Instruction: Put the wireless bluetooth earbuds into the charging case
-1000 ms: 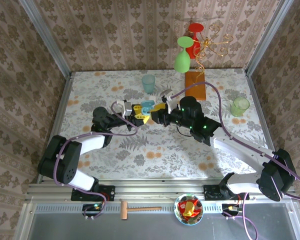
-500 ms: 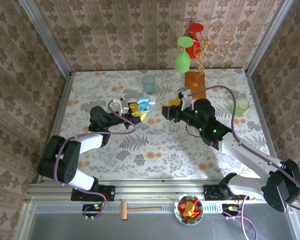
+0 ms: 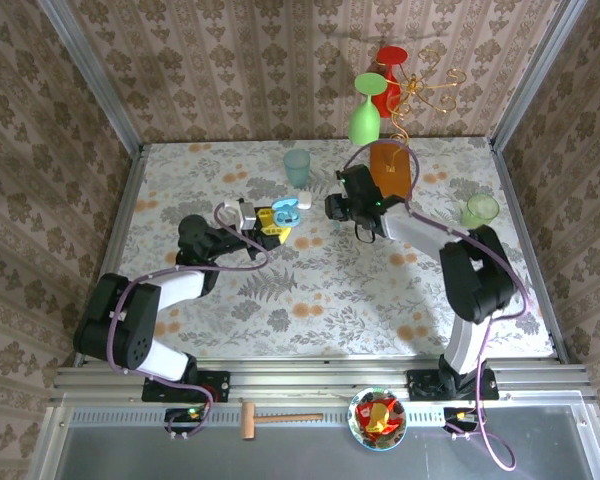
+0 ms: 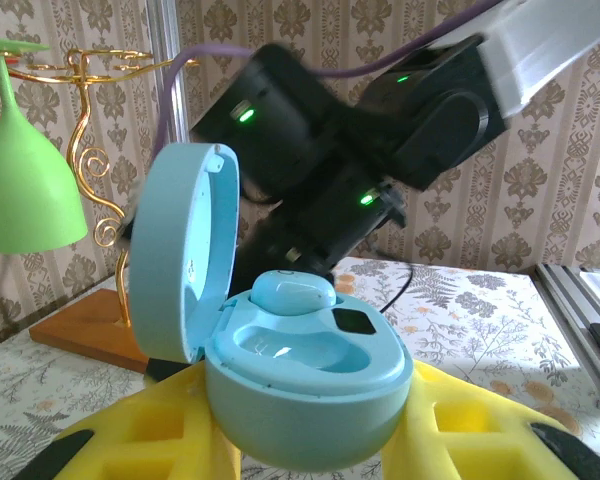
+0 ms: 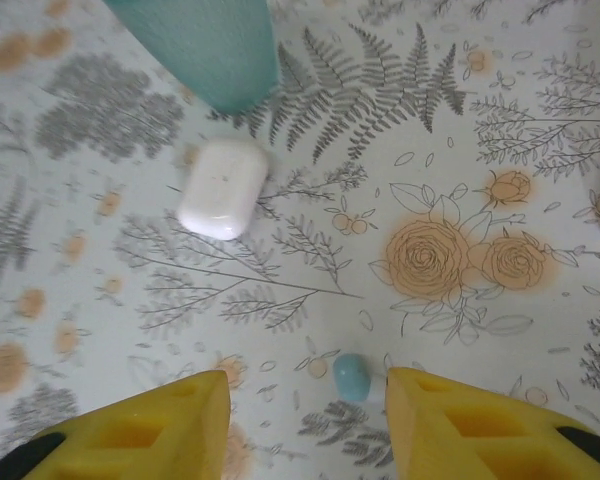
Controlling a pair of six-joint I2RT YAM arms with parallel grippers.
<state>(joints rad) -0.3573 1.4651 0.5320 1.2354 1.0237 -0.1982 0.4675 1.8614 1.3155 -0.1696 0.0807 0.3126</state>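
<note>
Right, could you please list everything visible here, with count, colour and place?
table: 1, floral cloth
charging case: 1, light blue, open, in left hand
seated earbud: 1, light blue, inside the case
loose earbud: 1, light blue, on table below right hand
teal cup: 1, teal, far middle
white case: 1, white, beside teal cup
green cup: 1, green, right side
stand: 1, gold, wooden base, far edge
green wine glass: 1, green, hanging on stand
red wine glass: 1, red, same stand
mallet: 1, wooden, front ledge
bowl: 1, multicoloured contents, front ledge
left hand: 1, yellow fingers, shut on case
right hand: 1, yellow fingers, open
</note>
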